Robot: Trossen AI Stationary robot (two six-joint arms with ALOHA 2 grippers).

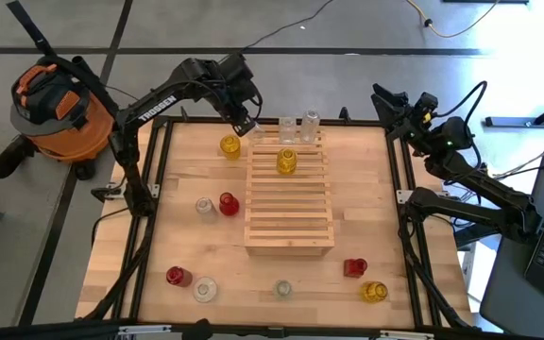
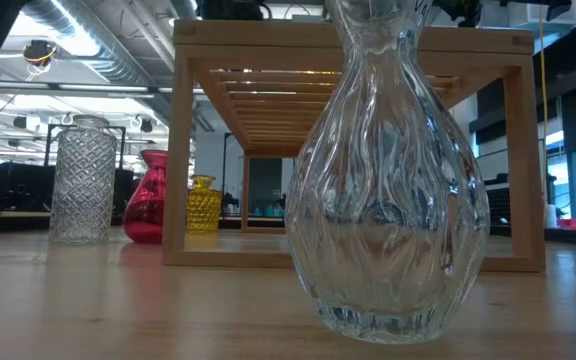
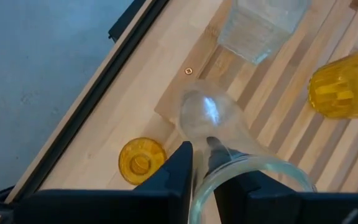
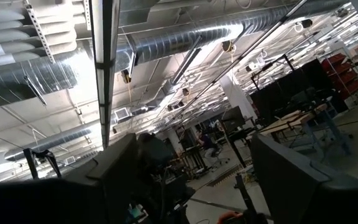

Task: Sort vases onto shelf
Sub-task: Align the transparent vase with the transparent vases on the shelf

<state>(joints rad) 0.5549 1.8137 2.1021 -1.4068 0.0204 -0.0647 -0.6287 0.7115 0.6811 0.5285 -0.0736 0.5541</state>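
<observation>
My left gripper (image 3: 199, 163) pinches the rim of a clear vase (image 3: 213, 118), fingers narrow, at the shelf's (image 1: 289, 203) far-left corner. Vase upright, long axis vertical, mouth up toward me. Arm reads "TROSSEN". Yellow vase (image 3: 142, 159) beside on plywood table (image 1: 140, 255). Right gripper (image 1: 385, 97) parked wide, far-right edge.

Your left claw (image 3: 199, 163) pinches the rim of a clear glass vase (image 3: 219, 124) over the slatted pale-wood shelf (image 3: 272, 118). A small yellow glass vase (image 3: 142, 159) stands on the wooden bench (image 3: 123, 118) beside the shelf; another yellow vase (image 3: 344, 87) and a clear ribbed one (image 3: 260, 25) sit on the slats.
</observation>
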